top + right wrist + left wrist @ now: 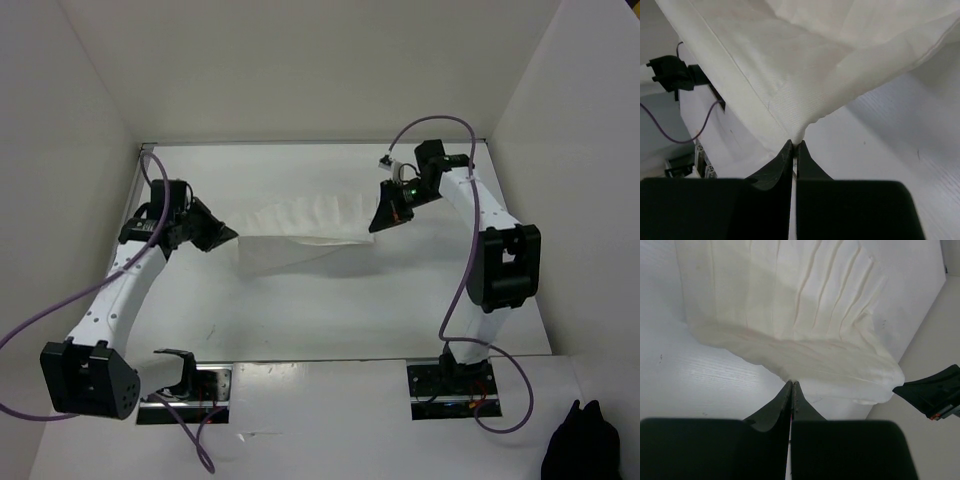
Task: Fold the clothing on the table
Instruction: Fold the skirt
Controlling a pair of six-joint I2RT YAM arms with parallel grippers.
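The clothing (pixel 310 222), a small white pleated garment, hangs stretched between two robot grippers over the middle of the table (pixel 300 320), slightly toward 12 o'clock in the overhead view. The left gripper (pixel 228 237) has its jaws pressed together on the garment's 9 o'clock edge. The right gripper (pixel 377 226) is pinched tight on the corner at 3 o'clock. In the left wrist view, fan-like creases spread across the fabric (pixel 790 315) above the closed fingertips (pixel 788 395). The right wrist view shows the cloth (pixel 790 60) drawn to a point at that gripper's tips. The lower fold droops toward the table; contact cannot be told. A black cloth bundle (pixel 585 445) sits at 5 o'clock.
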